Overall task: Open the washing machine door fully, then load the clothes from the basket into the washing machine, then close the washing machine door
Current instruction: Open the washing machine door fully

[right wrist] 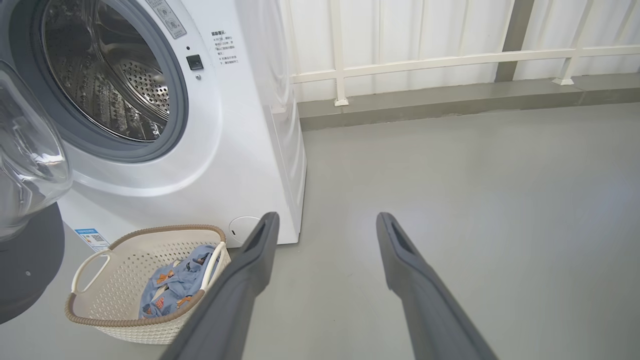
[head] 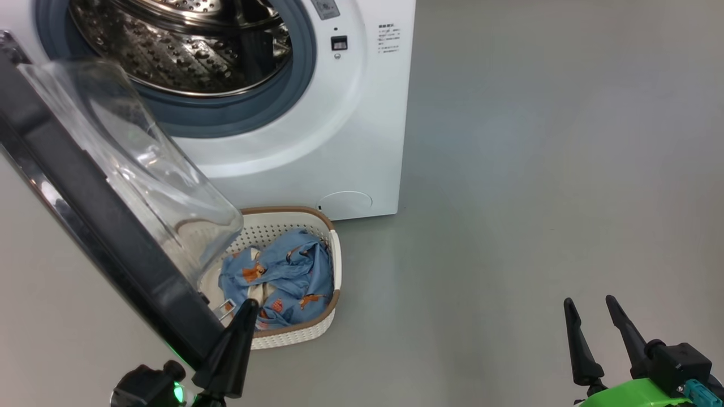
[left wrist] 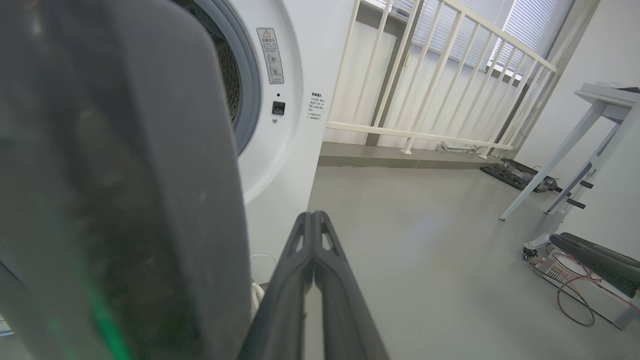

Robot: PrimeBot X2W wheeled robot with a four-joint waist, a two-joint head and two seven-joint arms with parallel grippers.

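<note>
grey floor (head: 537,169), open door (head: 85,226) (bowl (head: 141,164) rightward)

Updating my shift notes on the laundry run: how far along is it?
Done: the washing machine door is swung open, baring the drum. In hand: the shut left claw sits at the door's edge, perhaps pushing it wider. To do: the clothes lie in the basket, the open right claw is empty, and the door needs closing.
</note>
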